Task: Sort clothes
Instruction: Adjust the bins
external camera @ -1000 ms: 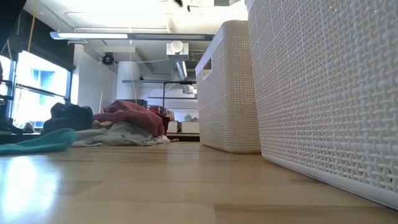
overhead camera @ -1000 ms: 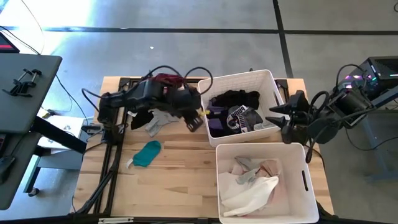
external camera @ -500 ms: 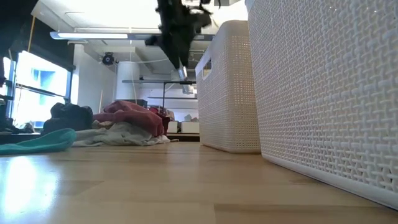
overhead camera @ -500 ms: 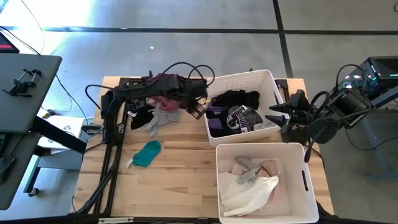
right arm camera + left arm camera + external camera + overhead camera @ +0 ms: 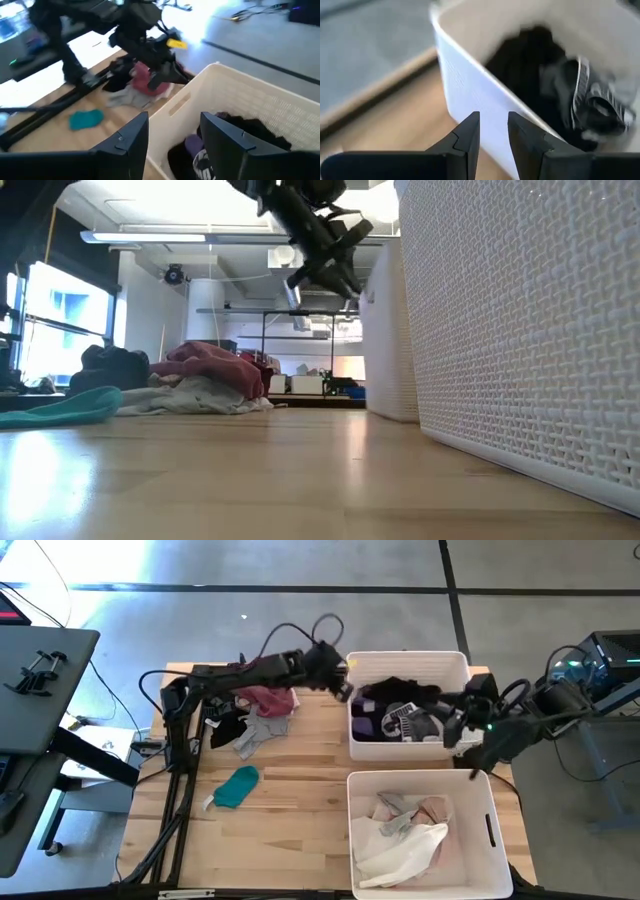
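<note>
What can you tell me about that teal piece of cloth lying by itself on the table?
The teal garment is a small, soft piece of fabric, crumpled into a rough oblong and lying flat on the wooden table, with something small and white at its lower end. It sits apart from the pile of maroon, grey and black clothes farther back, and to the left of the two white bins. Neither gripper is near it, and nothing but the tabletop touches it. From table height it shows as a low, flattened mound.

Bright window glare, blurred wrist views
</note>
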You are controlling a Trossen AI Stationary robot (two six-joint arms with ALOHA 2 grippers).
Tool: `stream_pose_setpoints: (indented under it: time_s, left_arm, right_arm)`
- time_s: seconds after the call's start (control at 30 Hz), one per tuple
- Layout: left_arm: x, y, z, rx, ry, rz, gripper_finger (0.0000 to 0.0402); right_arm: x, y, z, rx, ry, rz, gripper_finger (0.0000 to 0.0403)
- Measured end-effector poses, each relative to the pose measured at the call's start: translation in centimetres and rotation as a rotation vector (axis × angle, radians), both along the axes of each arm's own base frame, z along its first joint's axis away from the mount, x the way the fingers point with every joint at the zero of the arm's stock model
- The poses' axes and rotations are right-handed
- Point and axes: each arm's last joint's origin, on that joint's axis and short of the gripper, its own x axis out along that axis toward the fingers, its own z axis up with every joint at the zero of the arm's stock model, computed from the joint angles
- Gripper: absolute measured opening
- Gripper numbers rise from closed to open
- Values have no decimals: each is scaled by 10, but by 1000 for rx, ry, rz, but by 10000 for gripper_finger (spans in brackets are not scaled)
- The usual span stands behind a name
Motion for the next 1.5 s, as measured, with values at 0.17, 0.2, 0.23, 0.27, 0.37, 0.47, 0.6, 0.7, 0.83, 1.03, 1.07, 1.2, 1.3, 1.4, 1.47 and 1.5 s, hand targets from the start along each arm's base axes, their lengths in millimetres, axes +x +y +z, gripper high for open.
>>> stream_pose_setpoints:
  time_s: [0.17,0.2,0.23,0.27,0.37,0.47,0.6,0.7,0.83,1.03,1.07,1.2,1.3,1.4,1.47,1.5]
  left_arm:
    - [-9,31,17,129,-63,-11,90]
    - [-12,34,25,153,-68,-28,90]
    - [-16,38,33,177,-76,-52,90]
    - [-21,39,40,198,-79,-80,90]
    - [-35,40,55,238,-66,-185,90]
    - [-43,37,59,233,-42,-301,90]
    - [-49,38,56,151,-43,-426,90]
    - [-51,38,51,97,-27,-461,90]
    - [-52,37,49,100,-3,-484,90]
    - [-52,36,49,100,1,-490,90]
    - [-52,36,49,100,1,-490,90]
    - [-52,36,49,104,4,-494,90]
    - [-52,37,49,121,12,-497,90]
    - [-52,39,49,149,15,-497,90]
    - [-50,42,47,160,11,-495,90]
    - [-49,44,45,160,14,-492,90]
  right_arm:
    - [12,-11,-3,-19,59,-68,165]
    - [15,-13,-4,-13,82,-69,165]
    - [19,-15,-6,0,114,-62,165]
    - [24,-16,-9,28,144,-55,165]
    - [39,-19,-17,179,266,29,165]
    - [59,-19,-29,372,397,156,165]
    - [85,-16,-51,524,564,297,165]
    - [96,-19,-76,579,690,358,165]
    - [98,-32,-101,592,770,279,165]
    - [97,-54,-130,613,835,176,165]
    - [97,-57,-134,614,849,171,165]
    - [94,-68,-149,574,906,115,165]
    - [93,-78,-155,491,919,5,165]
    - [93,-87,-154,411,885,-124,165]
    - [92,-91,-154,380,882,-162,165]
    - [92,-93,-154,376,883,-163,165]
